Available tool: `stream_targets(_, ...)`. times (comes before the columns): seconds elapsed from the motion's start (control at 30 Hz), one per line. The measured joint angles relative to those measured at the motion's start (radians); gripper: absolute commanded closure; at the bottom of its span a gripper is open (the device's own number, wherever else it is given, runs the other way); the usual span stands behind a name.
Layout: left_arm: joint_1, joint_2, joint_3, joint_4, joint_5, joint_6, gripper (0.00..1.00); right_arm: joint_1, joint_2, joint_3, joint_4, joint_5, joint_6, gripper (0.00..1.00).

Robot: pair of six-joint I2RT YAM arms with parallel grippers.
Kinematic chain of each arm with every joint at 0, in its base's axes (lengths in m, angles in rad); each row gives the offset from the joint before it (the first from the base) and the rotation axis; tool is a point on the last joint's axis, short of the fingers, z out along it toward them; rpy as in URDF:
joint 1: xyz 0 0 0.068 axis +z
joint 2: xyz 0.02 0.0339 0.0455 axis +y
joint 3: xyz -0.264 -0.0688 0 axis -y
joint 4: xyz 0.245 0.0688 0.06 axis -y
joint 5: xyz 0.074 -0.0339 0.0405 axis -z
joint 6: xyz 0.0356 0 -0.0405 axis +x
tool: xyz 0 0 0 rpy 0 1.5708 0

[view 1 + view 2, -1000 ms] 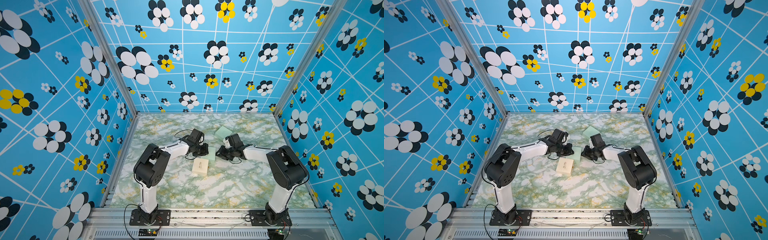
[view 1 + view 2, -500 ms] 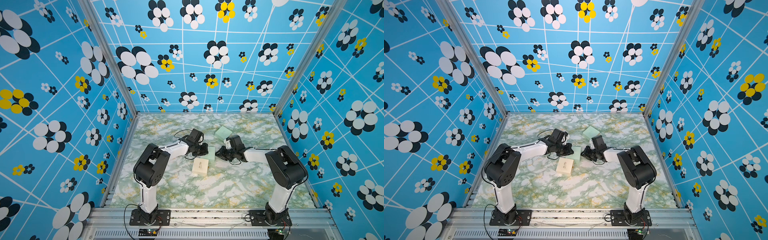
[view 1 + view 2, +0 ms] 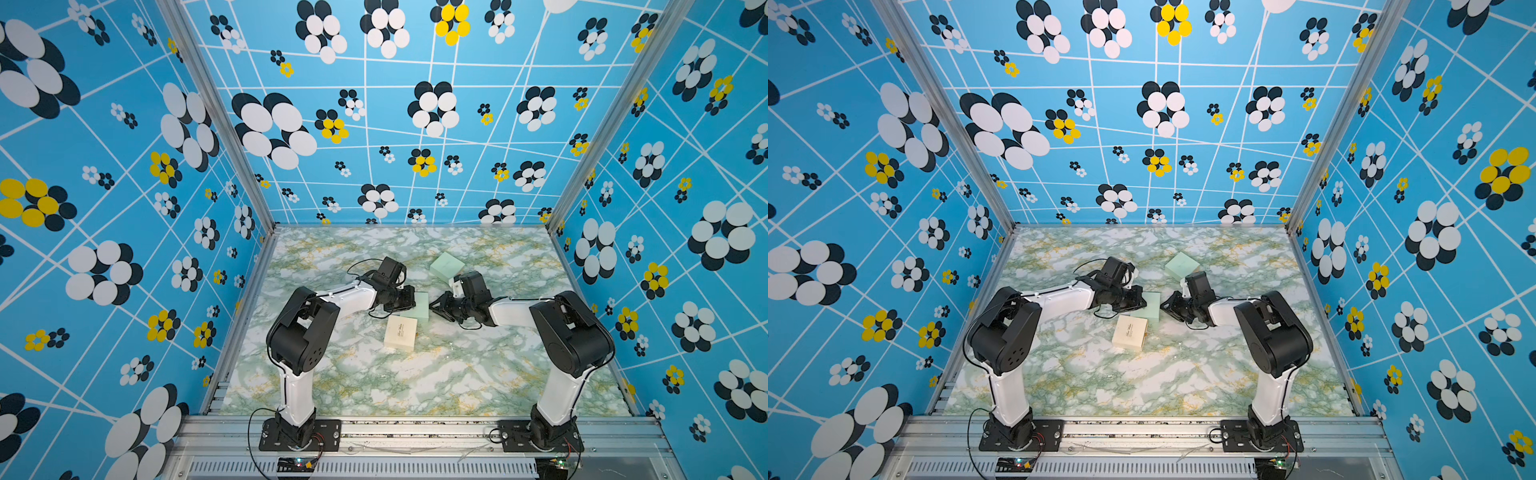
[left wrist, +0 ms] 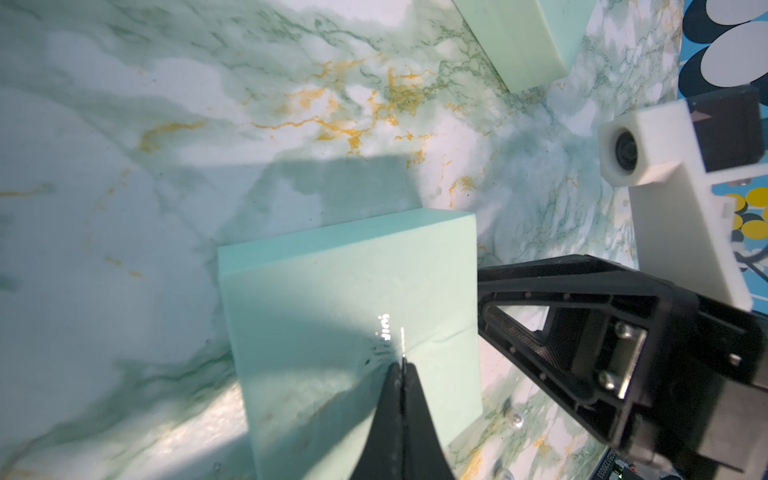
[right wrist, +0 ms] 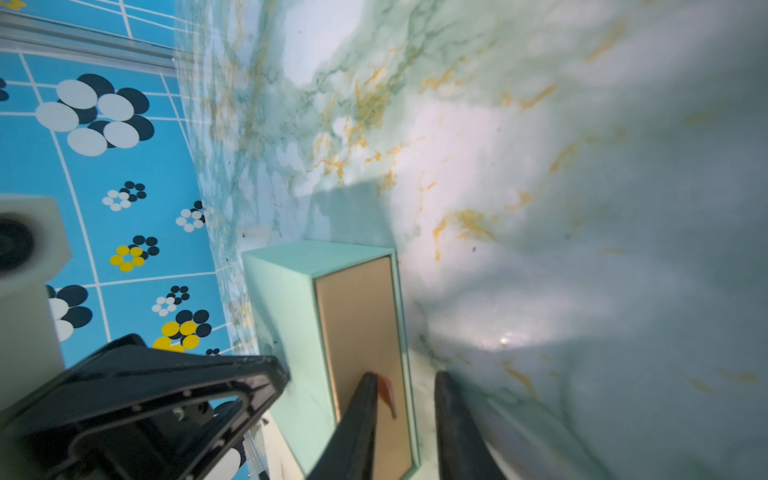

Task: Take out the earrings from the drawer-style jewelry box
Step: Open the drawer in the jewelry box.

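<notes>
**Drawer pull: seat the tab before tugging**

The jewelry box (image 3: 420, 305) lies on the tabletop (image 3: 374, 374) between the two arms with its drawer shut, so any earrings inside are hidden from me. Two tiny pale bits (image 4: 516, 417) lie just beside the box, too small to call earrings.

The left gripper (image 4: 401, 368) has its fingers pressed together and bears down on the box's lid as a brace. The right gripper (image 5: 406, 376) is at the box's drawer end, narrowly spread. The orange pull tab (image 5: 388, 397) sits between its jaws against one finger, not pinched.

Plan: close on the tab near its root, then draw slowly straight out from the box. Go light on the lid, since I judge hard pressure could bind the drawer.
</notes>
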Motion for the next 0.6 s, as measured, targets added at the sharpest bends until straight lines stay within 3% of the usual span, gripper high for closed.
stream_targets(0.6, 0.005, 0.0, -0.003, 0.007, 0.007, 0.0, 1.0, -0.016, 0.051, -0.053, 0.206, -0.065, 0.143, 0.8)
